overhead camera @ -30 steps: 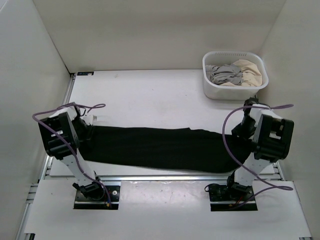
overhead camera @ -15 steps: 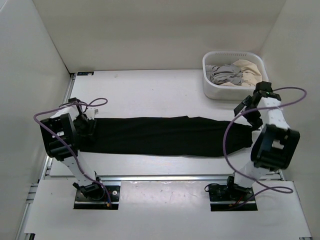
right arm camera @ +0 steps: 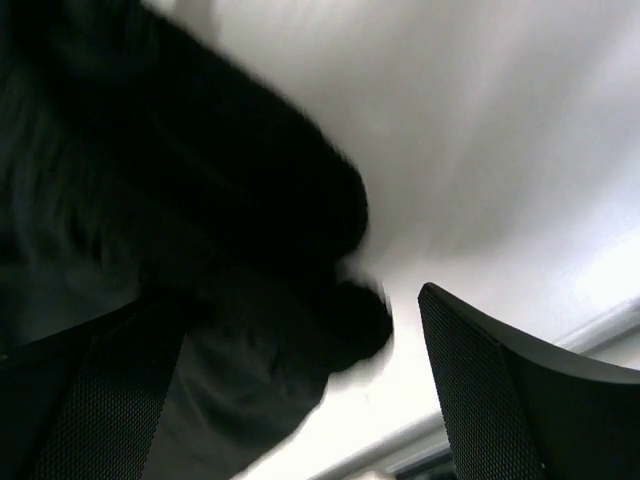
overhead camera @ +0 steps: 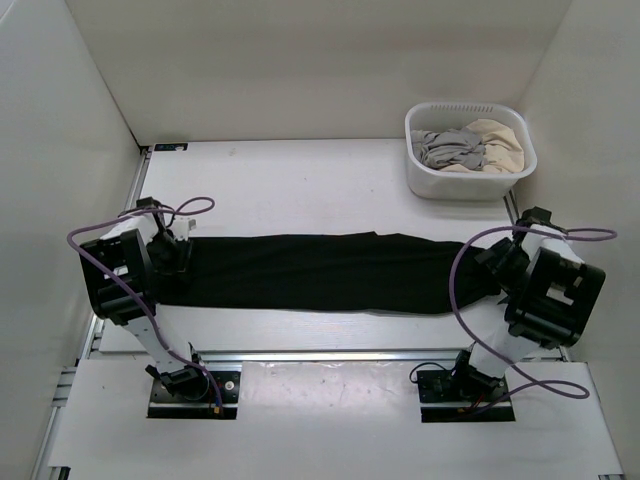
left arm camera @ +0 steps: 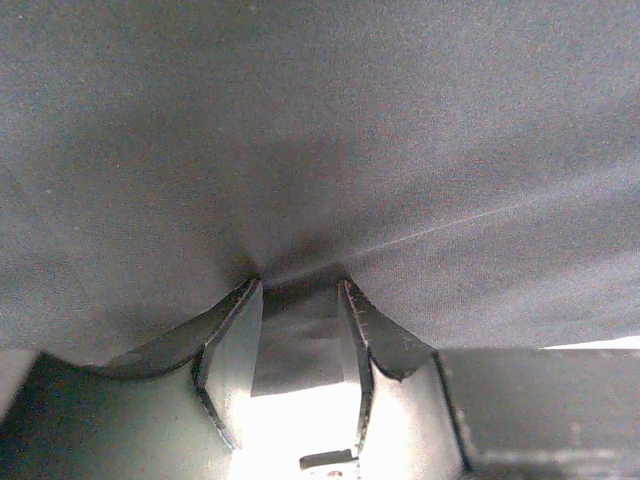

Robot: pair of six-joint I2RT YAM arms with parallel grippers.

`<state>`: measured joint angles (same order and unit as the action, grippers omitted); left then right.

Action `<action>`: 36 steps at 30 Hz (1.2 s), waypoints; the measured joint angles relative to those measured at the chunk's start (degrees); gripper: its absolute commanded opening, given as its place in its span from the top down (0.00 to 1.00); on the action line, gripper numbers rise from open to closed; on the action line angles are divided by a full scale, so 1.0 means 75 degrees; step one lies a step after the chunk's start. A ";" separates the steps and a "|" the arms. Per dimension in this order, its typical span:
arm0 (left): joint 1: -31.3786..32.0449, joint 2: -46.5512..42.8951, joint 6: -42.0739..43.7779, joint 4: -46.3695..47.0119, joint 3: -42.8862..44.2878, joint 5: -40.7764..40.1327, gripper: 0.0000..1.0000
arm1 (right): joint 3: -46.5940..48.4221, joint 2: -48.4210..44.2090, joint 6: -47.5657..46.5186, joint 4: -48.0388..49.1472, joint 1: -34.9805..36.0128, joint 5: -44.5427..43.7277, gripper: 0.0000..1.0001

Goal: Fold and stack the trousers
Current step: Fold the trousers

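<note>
The black trousers [overhead camera: 320,272] lie stretched flat across the table from left to right. My left gripper [overhead camera: 178,252] sits at their left end. In the left wrist view its fingers [left arm camera: 232,340] pinch a fold of the dark cloth [left arm camera: 320,130], and creases run out from the pinch, so my left gripper [left arm camera: 298,285] is shut on them. My right gripper [overhead camera: 505,262] hangs over the right end. In the right wrist view, which is blurred, my right gripper [right arm camera: 290,295] stands wide open above the rumpled end of the trousers [right arm camera: 150,180], holding nothing.
A white basket [overhead camera: 425,180] stands at the back right, holding a grey garment [overhead camera: 450,150] and a beige garment [overhead camera: 497,140]. White walls close the table in on the left, back and right. A metal rail [overhead camera: 330,353] runs along the near edge.
The trousers have been carried away from the near edge and laid straight. My right gripper let go of their right end and opened wide. The left gripper kept its hold.
</note>
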<state>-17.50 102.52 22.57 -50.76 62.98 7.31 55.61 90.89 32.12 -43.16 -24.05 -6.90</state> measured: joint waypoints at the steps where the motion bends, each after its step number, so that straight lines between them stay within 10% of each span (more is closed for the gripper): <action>1: 0.0000 -0.0003 0.0000 -0.0012 -0.0006 0.0000 0.52 | 0.0003 0.0201 0.0000 0.0137 0.0000 0.0015 0.01; 6: 0.0000 -0.0114 -0.0015 -0.0058 -0.0105 -0.0085 0.52 | 0.0207 0.0833 0.0015 0.0364 -0.0041 0.0117 0.26; 14: 0.0000 -0.0388 -0.0020 -0.0265 -0.0108 -0.0125 0.51 | 0.0219 0.0831 -0.0082 0.0723 -0.0102 0.0236 1.00; 29: 0.0000 -0.0848 0.0009 -0.1078 0.0938 0.0358 0.47 | 0.2777 -0.0933 -0.0597 -0.0828 0.0353 -0.2556 1.00; 36: 0.0912 -0.0309 -0.0047 -0.1157 0.0933 0.0985 0.46 | 0.2996 -0.1174 0.0341 -0.1632 0.4593 -0.3972 1.00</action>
<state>-10.66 100.20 22.22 -59.44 69.97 14.70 78.08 82.08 34.68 -55.40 10.39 -36.69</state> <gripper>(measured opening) 0.538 0.179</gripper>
